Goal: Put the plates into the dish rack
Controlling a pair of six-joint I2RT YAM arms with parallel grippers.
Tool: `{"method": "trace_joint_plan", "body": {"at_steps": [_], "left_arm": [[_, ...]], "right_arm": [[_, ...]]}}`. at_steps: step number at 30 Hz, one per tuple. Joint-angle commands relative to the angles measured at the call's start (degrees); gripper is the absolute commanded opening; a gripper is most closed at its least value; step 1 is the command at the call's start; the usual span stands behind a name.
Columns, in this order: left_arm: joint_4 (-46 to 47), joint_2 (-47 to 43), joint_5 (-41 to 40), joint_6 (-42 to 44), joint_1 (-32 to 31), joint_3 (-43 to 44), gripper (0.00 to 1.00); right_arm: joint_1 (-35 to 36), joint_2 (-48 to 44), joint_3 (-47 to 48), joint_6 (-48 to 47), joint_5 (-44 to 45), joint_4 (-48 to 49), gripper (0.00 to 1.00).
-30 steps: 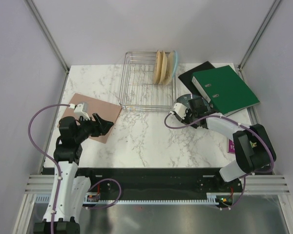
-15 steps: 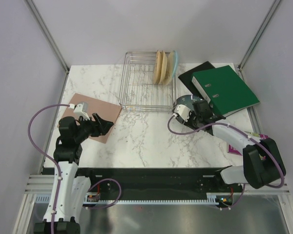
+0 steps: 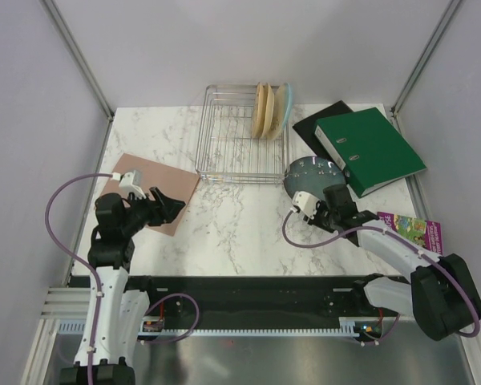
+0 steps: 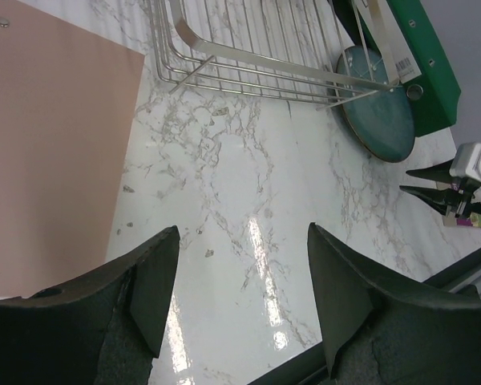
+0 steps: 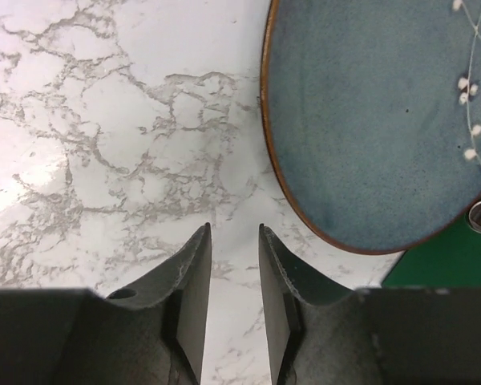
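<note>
White marble tabletop (image 3: pixel 240 228), pale grey walls (image 3: pixel 224 48). Wire rack (image 3: pixel 224 144) upper centre, blue plate (image 3: pixel 311 170) lower right of it. Empty left gripper (image 4: pixel 242 231) gapes; right gripper (image 5: pixel 234 227) narrowly parted, empty.

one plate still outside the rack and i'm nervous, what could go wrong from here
1. The dark blue plate lies on the table, crowded by the dish rack and green binder; the right gripper, jaws narrowly apart, may push it rather than catch its rim.
2. Three plates stand packed in the rack's back right corner; slotting a fourth beside them could knock them.
</note>
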Motion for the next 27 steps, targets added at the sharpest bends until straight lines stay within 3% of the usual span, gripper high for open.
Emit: {"method": "trace_joint_plan", "body": {"at_steps": [1, 5, 10, 13, 17, 21, 27], "left_arm": [[0.84, -0.01, 1.41, -1.51, 1.09, -0.33, 0.72], [0.85, 0.25, 1.67, -1.51, 2.15, -0.16, 0.72], [0.84, 0.78, 2.46, -1.95, 3.81, 0.02, 0.72], [0.93, 0.87, 2.55, -1.86, 4.43, -0.07, 0.72], [0.93, 0.96, 2.55, -1.95, 5.05, -0.51, 0.73], [1.19, 1.39, 2.82, -2.03, 5.66, -0.60, 0.73], [2.25, 2.19, 3.34, -2.47, 6.28, -1.04, 0.73]], "right_arm": [[1.09, -0.84, -5.53, -2.99, 1.85, 12.48, 0.36], [1.79, 1.09, -9.04, -4.22, 5.44, 20.32, 0.29], [2.59, 2.06, -16.34, -6.69, 8.98, 37.35, 0.27], [2.67, 3.02, -17.75, -7.83, 7.84, 38.80, 0.26], [3.03, 2.59, -20.39, -9.93, 7.22, 41.78, 0.06], [3.64, 1.27, -23.28, -11.26, 7.48, 43.72, 0.06], [3.99, 0.91, -26.81, -15.03, 5.64, 49.26, 0.17]]}}
